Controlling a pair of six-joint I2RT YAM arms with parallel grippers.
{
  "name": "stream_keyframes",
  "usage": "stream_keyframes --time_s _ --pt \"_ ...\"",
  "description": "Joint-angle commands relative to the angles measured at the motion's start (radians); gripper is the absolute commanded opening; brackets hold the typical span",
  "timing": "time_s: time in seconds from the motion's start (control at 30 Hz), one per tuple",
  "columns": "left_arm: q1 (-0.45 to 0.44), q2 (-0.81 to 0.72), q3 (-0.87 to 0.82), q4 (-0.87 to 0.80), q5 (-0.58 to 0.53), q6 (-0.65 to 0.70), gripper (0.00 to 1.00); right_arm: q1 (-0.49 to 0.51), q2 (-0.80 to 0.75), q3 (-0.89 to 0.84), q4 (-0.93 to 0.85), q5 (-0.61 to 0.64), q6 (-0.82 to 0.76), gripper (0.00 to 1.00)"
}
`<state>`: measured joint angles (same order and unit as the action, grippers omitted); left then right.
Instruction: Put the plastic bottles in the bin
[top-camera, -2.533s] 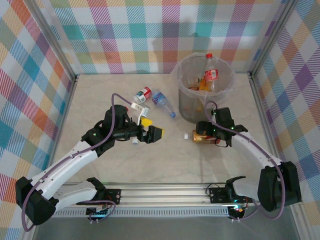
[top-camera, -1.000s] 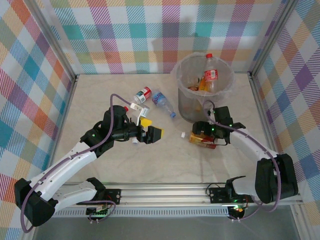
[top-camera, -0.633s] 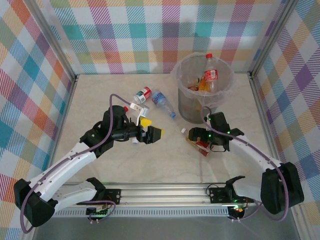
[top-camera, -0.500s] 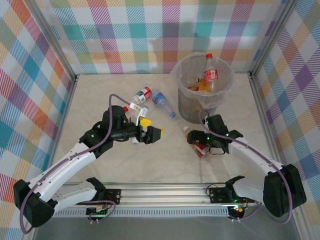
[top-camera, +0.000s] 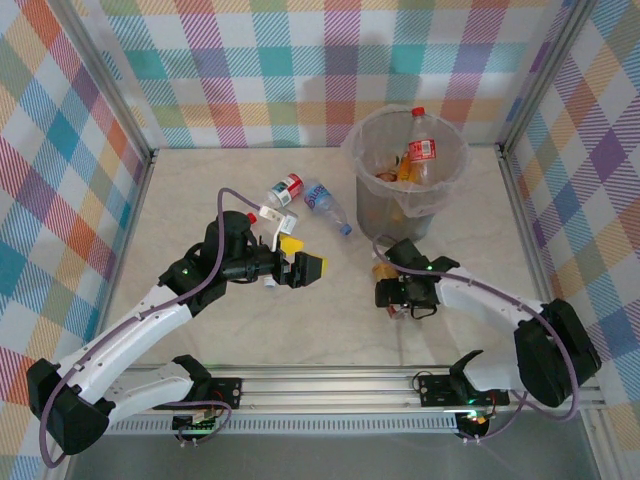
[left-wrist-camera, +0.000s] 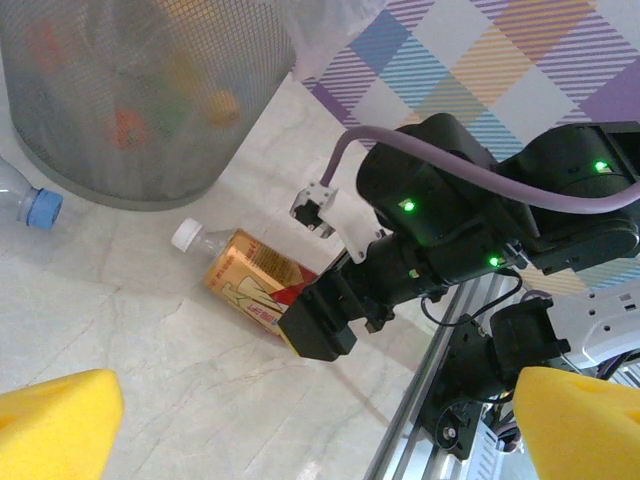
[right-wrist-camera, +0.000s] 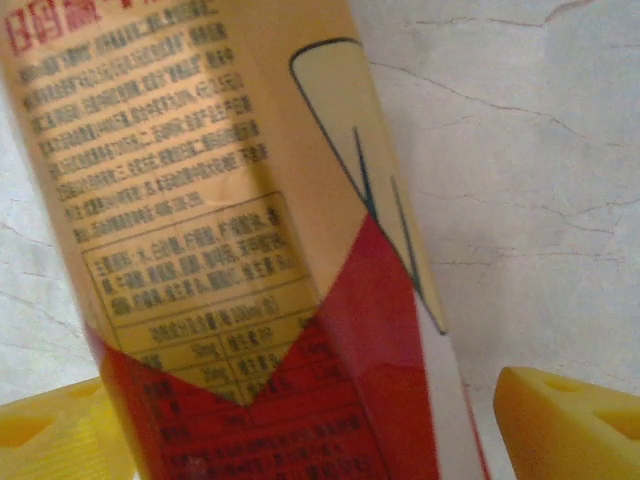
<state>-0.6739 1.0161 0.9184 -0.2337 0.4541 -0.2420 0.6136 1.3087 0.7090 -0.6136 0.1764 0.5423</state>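
Fingers (right-wrist-camera: 560, 420) of right gripper (top-camera: 399, 296): yellow tips cropped, straddling orange-and-red-labelled bottle (left-wrist-camera: 250, 287), a gap on one side, not clamped. Bottle lies on table (top-camera: 190, 200) near bin (top-camera: 385, 215), base hidden. Left gripper (top-camera: 306, 268): spread wide, empty.

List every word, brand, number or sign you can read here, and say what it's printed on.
Nothing can be quoted with certainty.
orange-and-red bottle: red characters, dense small print and a boxed table, all too blurred to read.
upright red-label bottle in the bin: white marking, too small to read.
lying red-label bottle and blue-label bottle: label print too small to read.
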Motion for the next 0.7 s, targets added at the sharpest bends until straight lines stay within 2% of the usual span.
stream_keyframes --time_s 0.0,0.27,0.57,0.67 --pt "-0.018 -0.018 -0.008 0.000 0.007 -0.005 1.00 0.047 0.035 0.045 -0.046 0.058 0.020 0.85" --pt "-0.019 -0.030 -0.017 -0.006 0.003 -0.003 1.00 0.130 0.080 0.098 -0.076 0.075 -0.032 0.85" --pt "-0.019 -0.033 -0.023 0.004 -0.004 -0.018 1.00 0.141 0.136 0.117 -0.101 0.092 -0.016 0.80" --pt "-0.019 -0.030 -0.024 0.008 -0.003 -0.033 1.00 0.142 0.134 0.112 -0.097 0.100 0.000 0.76"
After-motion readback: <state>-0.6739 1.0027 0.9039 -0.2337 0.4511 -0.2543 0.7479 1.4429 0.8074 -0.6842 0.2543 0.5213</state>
